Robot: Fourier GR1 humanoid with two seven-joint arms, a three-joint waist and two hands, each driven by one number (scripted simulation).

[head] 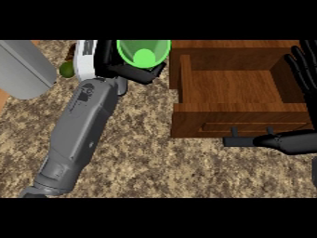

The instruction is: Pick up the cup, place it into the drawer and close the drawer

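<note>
Beside the open wooden drawer [240, 86], the left hand [130, 69] curls around the green cup [143, 53], not yet inside, while the right hand [312, 74] rests with spread fingers.

Left hand [130, 69] curled round the green cup [144, 53], held above the speckled counter [154, 158] just left of the open wooden drawer [240, 122]. Right hand [312, 74] at the view's right edge, fingers straight and up, thumb by the drawer's dark handle [238, 135]. Grey appliance [16, 67] at upper left.
</note>
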